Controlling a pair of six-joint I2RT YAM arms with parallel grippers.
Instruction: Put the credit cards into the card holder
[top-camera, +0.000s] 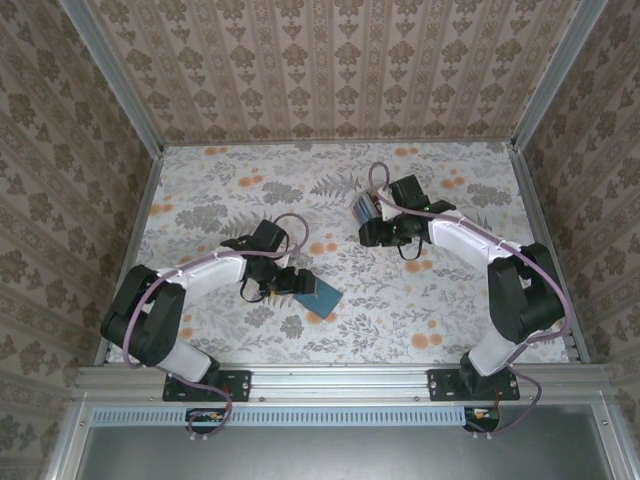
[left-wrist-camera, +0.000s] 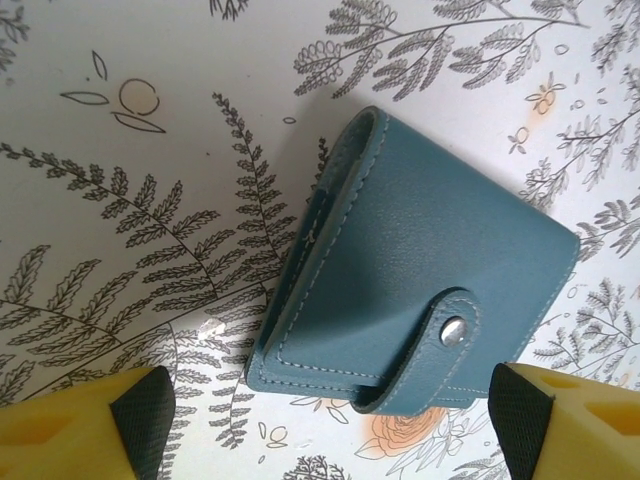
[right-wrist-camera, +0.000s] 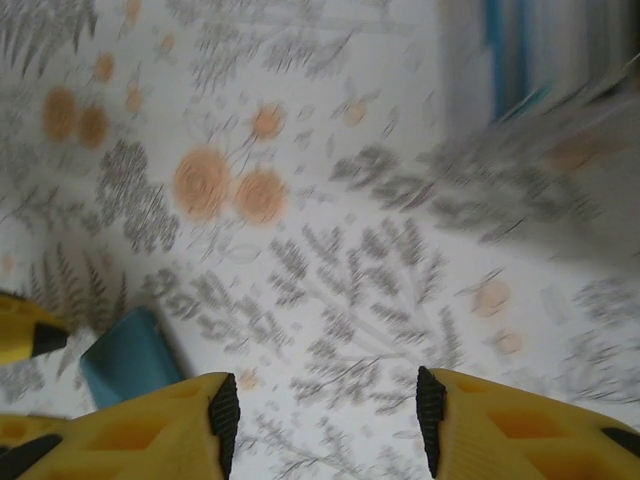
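the card holder (left-wrist-camera: 420, 280) lies flat on the flowery table (left-wrist-camera: 130, 180): a teal leather square with pale stitching, folded shut, strap snapped down by a silver stud. the left claw (left-wrist-camera: 330, 415) stands apart either side of its near edge. the right claw (right-wrist-camera: 320, 420) gapes, holding nothing.

floral table (top-camera: 230, 200), damask-papered walls (top-camera: 330, 60), metal frame (top-camera: 340, 378)

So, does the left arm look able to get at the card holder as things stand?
Probably yes: the left gripper hangs open right above the card holder, its jaws set either side of the near edge, with nothing in between.
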